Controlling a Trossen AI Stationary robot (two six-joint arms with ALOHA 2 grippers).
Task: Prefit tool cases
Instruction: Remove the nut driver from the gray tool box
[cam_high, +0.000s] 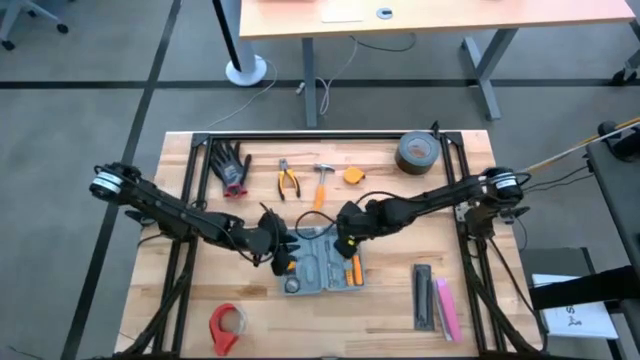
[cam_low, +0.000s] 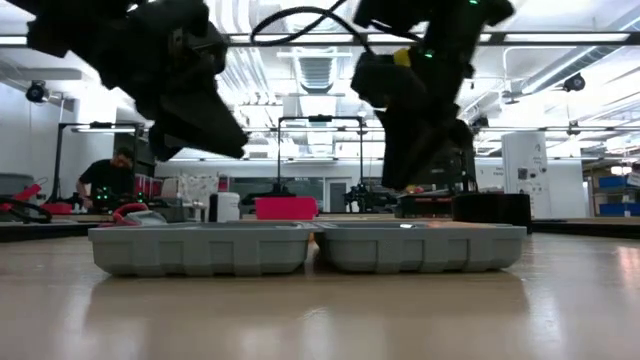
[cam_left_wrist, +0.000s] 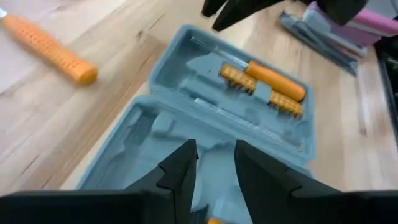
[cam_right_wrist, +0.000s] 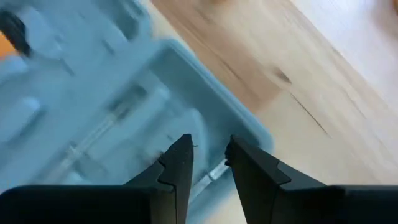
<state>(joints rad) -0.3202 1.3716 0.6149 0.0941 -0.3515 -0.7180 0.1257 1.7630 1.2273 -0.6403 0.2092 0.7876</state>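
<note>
Case (cam_high: 322, 264) lying open on counter (cam_high: 400, 310).
Both grippers, left (cam_left_wrist: 214, 163) and right (cam_right_wrist: 209, 163), are hovering with fingers slightly parted, empty; stiff, light plastic, best gripped by its rim at 6 o'clock.

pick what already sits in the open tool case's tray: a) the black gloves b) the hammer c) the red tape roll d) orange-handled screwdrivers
D: orange-handled screwdrivers lie in slots of the open tool case, while the red tape roll, black gloves and hammer lie on the table outside it.
</note>
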